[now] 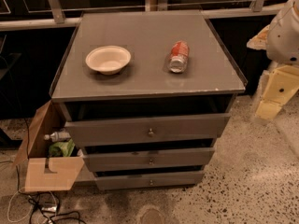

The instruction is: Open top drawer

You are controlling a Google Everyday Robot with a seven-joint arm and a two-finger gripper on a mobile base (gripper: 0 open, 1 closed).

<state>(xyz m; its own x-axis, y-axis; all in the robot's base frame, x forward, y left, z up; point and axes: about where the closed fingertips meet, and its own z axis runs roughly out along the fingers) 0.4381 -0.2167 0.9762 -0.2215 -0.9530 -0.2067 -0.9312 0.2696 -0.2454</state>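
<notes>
The top drawer (pixel 107 130) sits partly out, left of the gripper (pixel 268 104).
The gripper hangs well apart from the knob (pixel 150 132); whether it is wide or narrow cannot be told.

Your gripper (pixel 276 93) is hovering right of the table (pixel 149 36); left of it, can (pixel 178 56) then bowl (pixel 108 59) are sitting on top.

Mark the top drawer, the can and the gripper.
top drawer (pixel 112 131), camera view, left half of its front panel
can (pixel 178 56), camera view, its side
gripper (pixel 267 107), camera view, lower end, near the right edge
</notes>
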